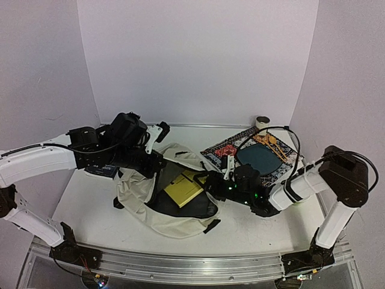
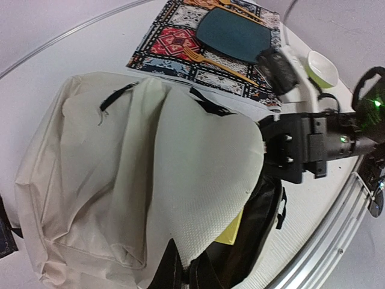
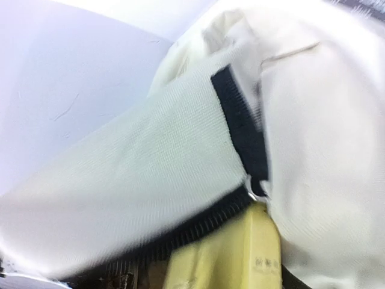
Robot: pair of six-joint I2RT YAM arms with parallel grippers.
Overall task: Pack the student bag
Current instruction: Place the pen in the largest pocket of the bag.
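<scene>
The student bag (image 1: 153, 201), cream with black zipper lines, lies in the middle of the table with its main opening gaping. A yellow book (image 1: 183, 188) sits in that dark opening and shows under the zipper in the right wrist view (image 3: 240, 256). My left gripper (image 2: 187, 246) is shut on the edge of the bag's top flap (image 2: 198, 162) and holds it lifted; in the top view it sits at the bag's far side (image 1: 157, 161). My right gripper (image 1: 215, 182) is at the right of the opening, beside the book. The flap hides its fingers.
A colourful patterned mat (image 1: 224, 150) lies back right, carrying a dark teal plate (image 1: 260, 158) and gold forks (image 2: 219, 63). A small cup stands by the back wall. A pale green bowl (image 2: 322, 67) is near the right arm. A dark blue item (image 1: 99, 170) lies under my left arm.
</scene>
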